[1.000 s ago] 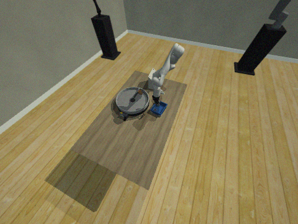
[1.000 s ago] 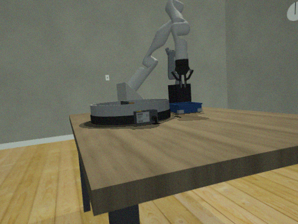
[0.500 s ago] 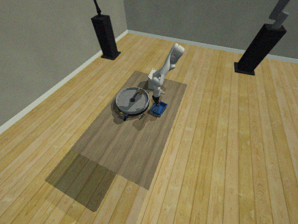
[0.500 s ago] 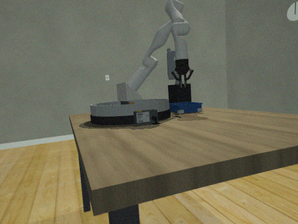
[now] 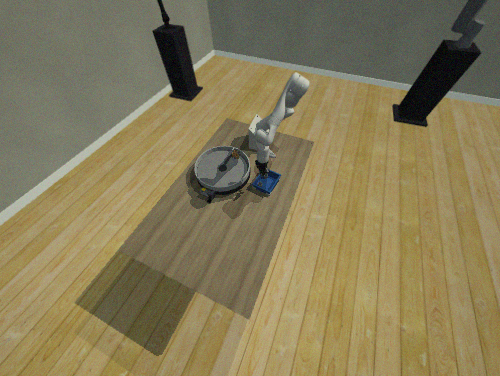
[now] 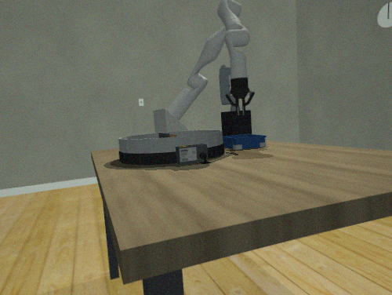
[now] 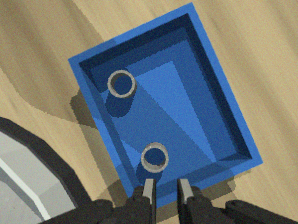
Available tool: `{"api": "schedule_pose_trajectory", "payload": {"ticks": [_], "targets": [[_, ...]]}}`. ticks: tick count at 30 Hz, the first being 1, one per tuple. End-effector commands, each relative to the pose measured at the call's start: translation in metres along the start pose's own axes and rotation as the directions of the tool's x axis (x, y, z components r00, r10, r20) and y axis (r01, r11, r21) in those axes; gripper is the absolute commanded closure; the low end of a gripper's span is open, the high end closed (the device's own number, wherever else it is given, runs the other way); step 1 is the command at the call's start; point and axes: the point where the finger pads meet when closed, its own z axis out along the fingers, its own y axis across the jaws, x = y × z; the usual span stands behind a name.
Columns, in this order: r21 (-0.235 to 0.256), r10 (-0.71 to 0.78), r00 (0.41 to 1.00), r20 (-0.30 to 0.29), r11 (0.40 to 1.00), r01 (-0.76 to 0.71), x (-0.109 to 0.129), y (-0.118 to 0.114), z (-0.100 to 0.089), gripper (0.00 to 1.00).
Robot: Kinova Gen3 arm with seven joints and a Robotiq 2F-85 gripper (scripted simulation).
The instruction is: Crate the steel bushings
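Two round steel bushings [image 7: 121, 84] [image 7: 154, 157] stand well apart inside the shallow rectangular blue crate [image 7: 234, 117] on the wood-grain counter [image 7: 45, 45], the nearly closed gripper [image 7: 166, 192] above its rim holding nothing.

This looks like a test room or lab for a robot, not a home. The walls [image 6: 70, 78] are bare and grey, and the floor [image 5: 375, 250] is light wood boards. A plain wooden table [image 6: 235, 196] stands in the middle, right under the pincer [image 6: 240, 111]. A white robot arm [image 6: 204, 67] is fixed to it. Well apart from the pincer, near the walls behind it, two tall black stands [image 5: 177, 62] hold what look like sculptures. A small white wall plate [image 6: 141, 102] and what looks like a round white clock are the only things on the walls.
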Motion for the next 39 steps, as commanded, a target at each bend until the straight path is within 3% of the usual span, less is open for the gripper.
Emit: {"api": "schedule_pose_trajectory", "payload": {"ticks": [1,20,21,39], "targets": [[-0.001,0.000,1.000,0.002,1.000,0.000,-0.0005,0.0001,-0.0008,0.84],[-0.001,0.000,1.000,0.002,1.000,0.000,-0.0005,0.0001,-0.0008,0.84],[-0.001,0.000,1.000,0.002,1.000,0.000,-0.0005,0.0001,-0.0008,0.00],[-0.001,0.000,1.000,0.002,1.000,0.000,-0.0006,0.0001,-0.0008,0.00]]}}
